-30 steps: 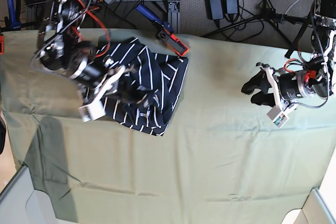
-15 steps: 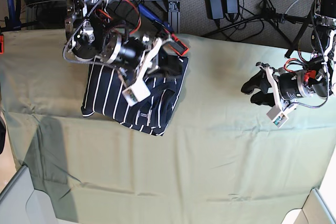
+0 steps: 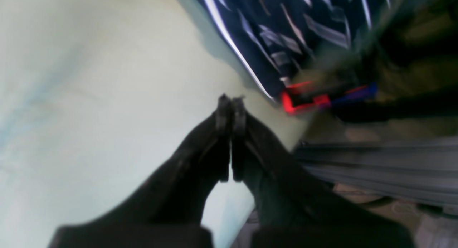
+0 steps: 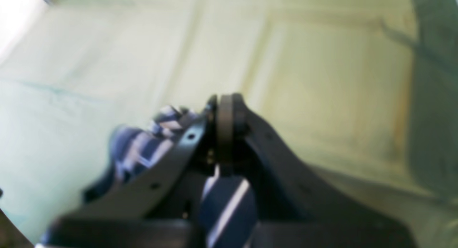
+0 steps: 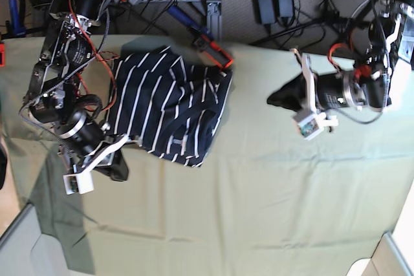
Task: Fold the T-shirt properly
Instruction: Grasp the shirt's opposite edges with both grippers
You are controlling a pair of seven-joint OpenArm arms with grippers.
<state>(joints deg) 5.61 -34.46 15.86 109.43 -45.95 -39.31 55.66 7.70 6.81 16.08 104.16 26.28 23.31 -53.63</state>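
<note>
**Inspector A:** Navy fabric with thin white stripes: the T-shirt (image 5: 169, 108) lies in a rough rectangle at the far left part of the table, on the pale green cloth (image 5: 259, 192). Its far edge sits near the table's back edge, just beside a red-and-blue clamp (image 5: 208, 42).

**Inspector B:** Edges?

**Inspector A:** The near right corner hangs to a blunt point; the right side is bunched in folds, the left side flatter. In the right wrist view a bit of striped fabric (image 4: 168, 124) shows beside and under the fingers, too blurred to say whether it is pinched.

**Inspector B:** Grippers?

**Inspector A:** The right gripper (image 5: 116, 167) sits at the shirt's near left corner, jaws together. The left gripper (image 5: 279, 98) hangs over bare cloth, well apart from the shirt, tips pressed together (image 3: 230, 112) on nothing.

**Inspector B:** Working room?

**Inspector A:** Open cloth runs from the shirt's right edge across the middle and toward the near edge, with only shallow creases.
</note>
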